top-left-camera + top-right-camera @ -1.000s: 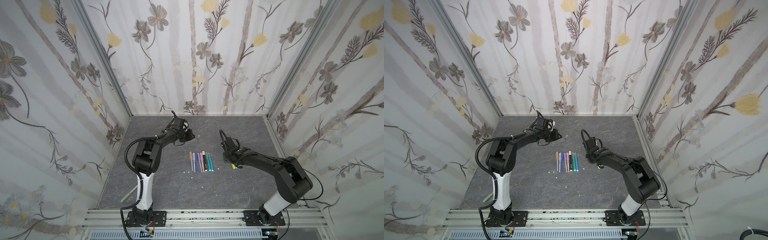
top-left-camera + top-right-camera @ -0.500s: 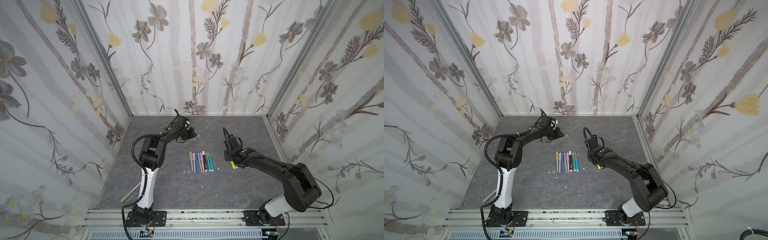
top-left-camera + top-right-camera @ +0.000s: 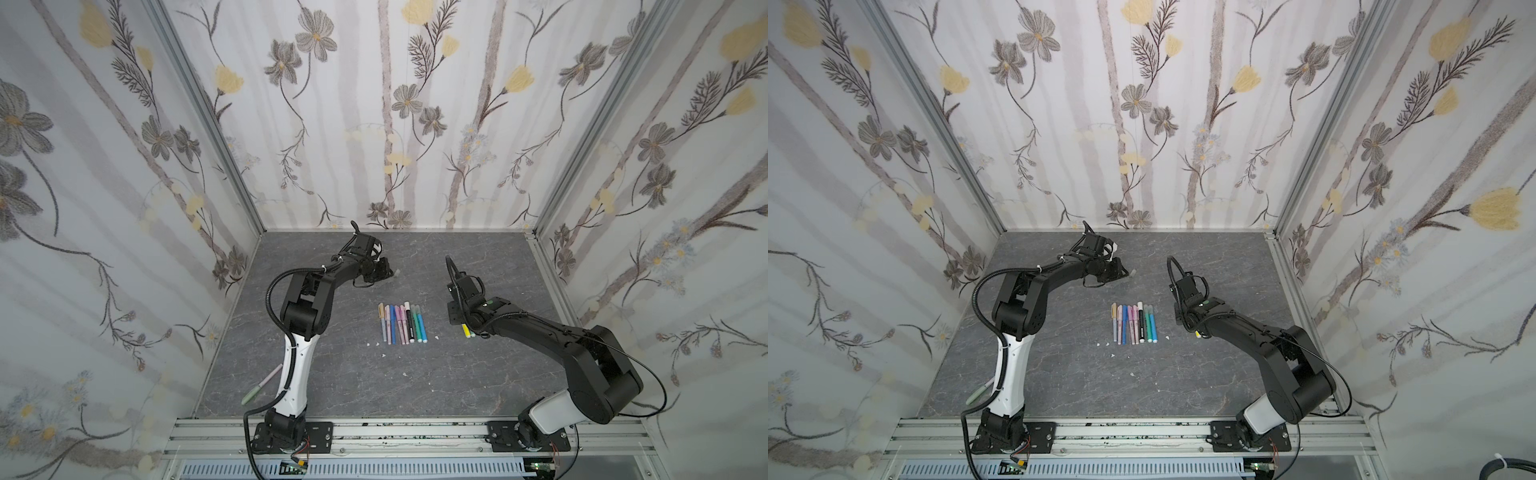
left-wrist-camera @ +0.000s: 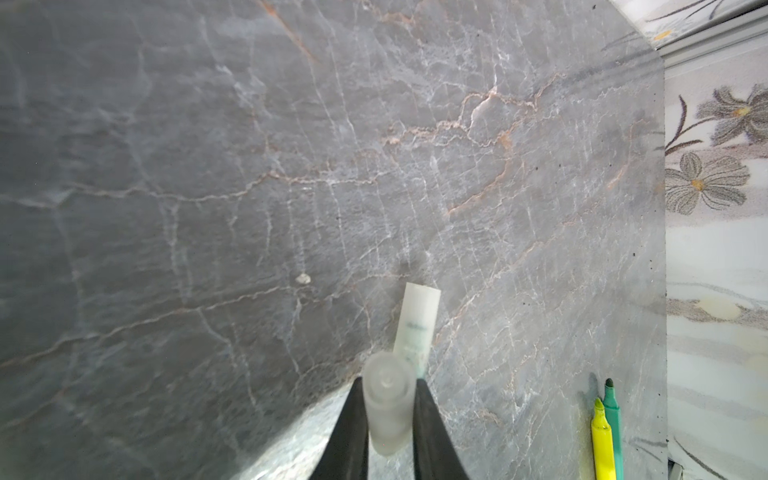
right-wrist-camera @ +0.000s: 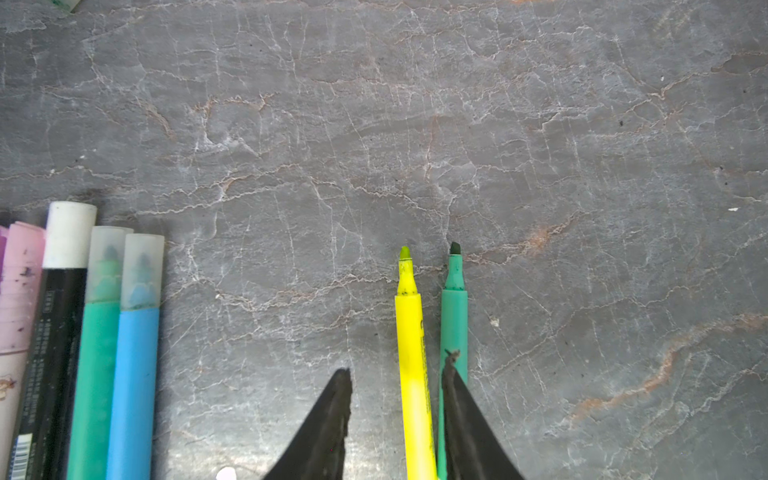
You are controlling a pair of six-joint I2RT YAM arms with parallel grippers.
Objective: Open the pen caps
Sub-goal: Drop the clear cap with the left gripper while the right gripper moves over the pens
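In the left wrist view my left gripper (image 4: pixel 388 388) is shut on a translucent grey pen cap (image 4: pixel 388 411), just above the table. Another pale pen cap (image 4: pixel 417 324) lies flat right in front of it, also seen in both top views (image 3: pixel 397 273) (image 3: pixel 1133 272). My right gripper (image 5: pixel 397 378) is open, low over the table, around an uncapped yellow marker (image 5: pixel 409 332). One of its fingers (image 5: pixel 453 386) covers the uncapped green marker (image 5: pixel 454 316) beside the yellow one. A row of capped pens (image 3: pixel 401 322) (image 3: pixel 1133 322) lies mid-table.
In the right wrist view the row's nearest pens are a blue marker (image 5: pixel 133 374), a teal marker (image 5: pixel 97 365) and a black pen with a white cap (image 5: pixel 68 235). A green pen (image 3: pixel 262 388) lies by the left arm's base. Small white specks (image 3: pixel 383 355) dot the table.
My left gripper has edged slightly toward the back right, near the lying cap. The right arm's elbow has swung outward while its gripper stays over the yellow marker.
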